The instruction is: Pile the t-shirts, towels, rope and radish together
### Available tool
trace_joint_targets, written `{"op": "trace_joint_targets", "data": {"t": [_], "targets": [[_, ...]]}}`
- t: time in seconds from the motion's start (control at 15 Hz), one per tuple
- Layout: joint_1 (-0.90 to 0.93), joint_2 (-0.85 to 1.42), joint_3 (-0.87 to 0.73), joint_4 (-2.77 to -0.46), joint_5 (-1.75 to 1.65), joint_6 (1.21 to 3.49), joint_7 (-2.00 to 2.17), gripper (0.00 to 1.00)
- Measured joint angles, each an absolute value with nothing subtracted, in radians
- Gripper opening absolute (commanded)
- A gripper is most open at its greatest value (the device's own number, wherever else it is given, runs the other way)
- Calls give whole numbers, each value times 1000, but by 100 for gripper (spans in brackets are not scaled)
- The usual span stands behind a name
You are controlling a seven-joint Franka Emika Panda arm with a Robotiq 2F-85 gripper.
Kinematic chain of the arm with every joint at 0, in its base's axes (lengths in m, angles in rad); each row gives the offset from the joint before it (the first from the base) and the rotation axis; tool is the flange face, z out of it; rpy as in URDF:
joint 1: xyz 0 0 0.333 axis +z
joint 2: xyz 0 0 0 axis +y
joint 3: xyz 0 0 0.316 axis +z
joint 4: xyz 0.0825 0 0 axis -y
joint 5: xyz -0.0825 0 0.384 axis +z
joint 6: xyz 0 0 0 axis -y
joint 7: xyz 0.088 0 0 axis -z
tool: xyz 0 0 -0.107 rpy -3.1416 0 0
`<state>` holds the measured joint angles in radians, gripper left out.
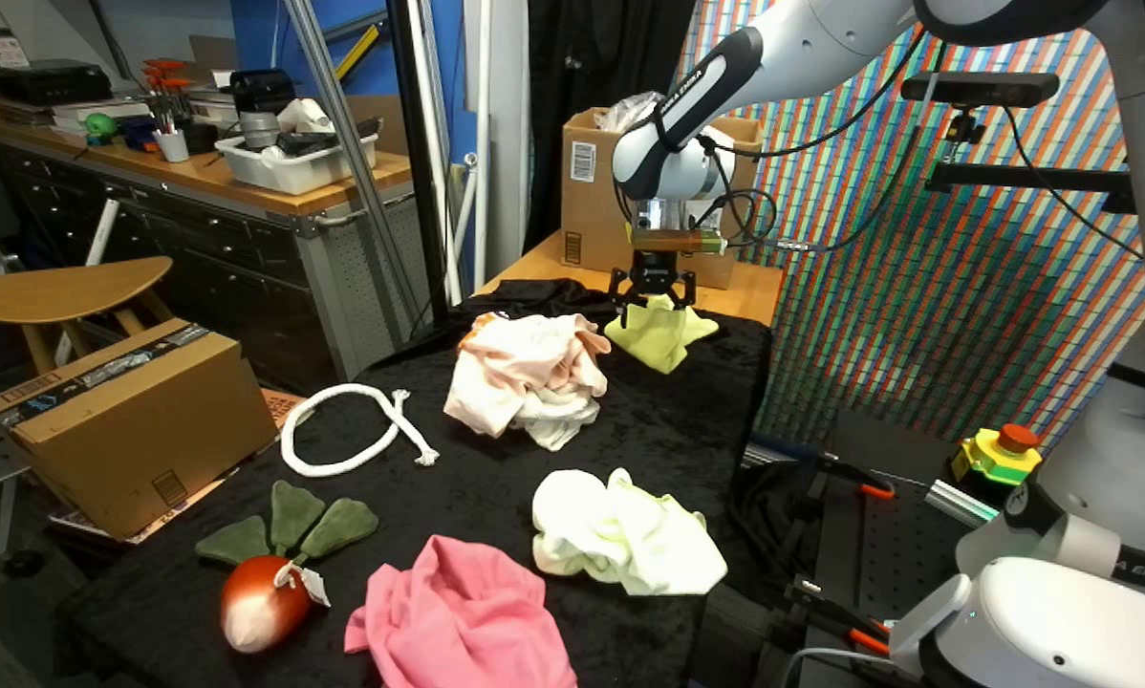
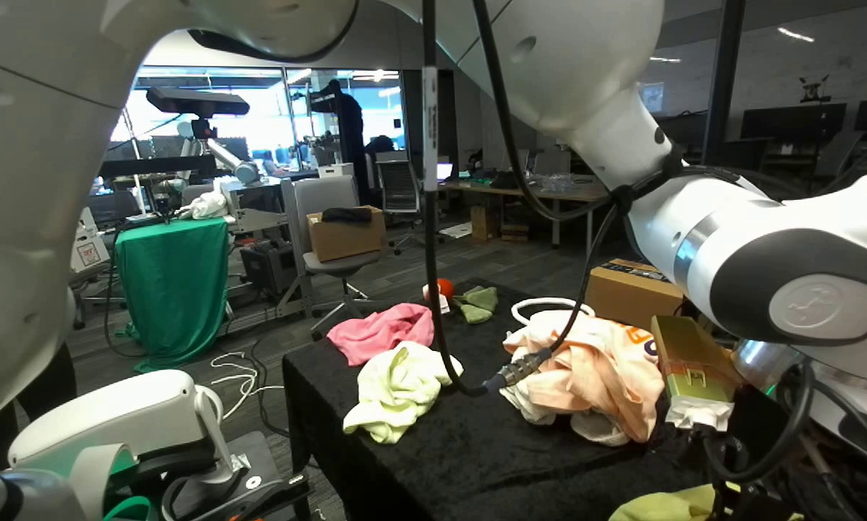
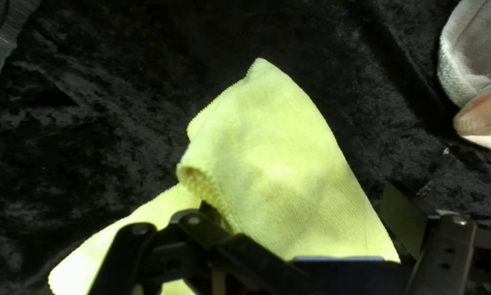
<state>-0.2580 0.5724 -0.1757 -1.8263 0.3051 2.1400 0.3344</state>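
Observation:
My gripper (image 1: 657, 300) is open just over the yellow-green towel (image 1: 658, 336). In the wrist view its fingers (image 3: 307, 217) stand apart on either side of the folded towel (image 3: 278, 151); whether they touch it is unclear. A peach t-shirt (image 1: 527, 361) lies heaped with a white cloth (image 1: 555, 411) under it. A pale yellow-green cloth (image 1: 625, 535) and a pink cloth (image 1: 467, 612) lie crumpled at the near side in an exterior view. The white rope (image 1: 291, 444) lies in a loop. The red plush radish (image 1: 265, 604) with green leaves (image 1: 293, 516) lies near a table corner.
A black cloth (image 1: 668, 430) covers the table. A cardboard box (image 1: 587, 205) stands behind the gripper at the table's far end. Another cardboard box (image 1: 142, 420) sits beside the table near the rope. A cable (image 2: 433, 217) hangs from the arm in an exterior view.

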Motion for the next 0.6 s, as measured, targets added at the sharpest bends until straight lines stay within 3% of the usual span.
{"op": "trace_joint_targets", "data": {"t": [0.27, 0.33, 0.6], "targets": [[-258, 574, -175, -1826, 305, 2125, 334, 100], [-258, 574, -175, -1826, 305, 2124, 334, 83], [-258, 574, -175, -1826, 305, 2121, 334, 51]]}}
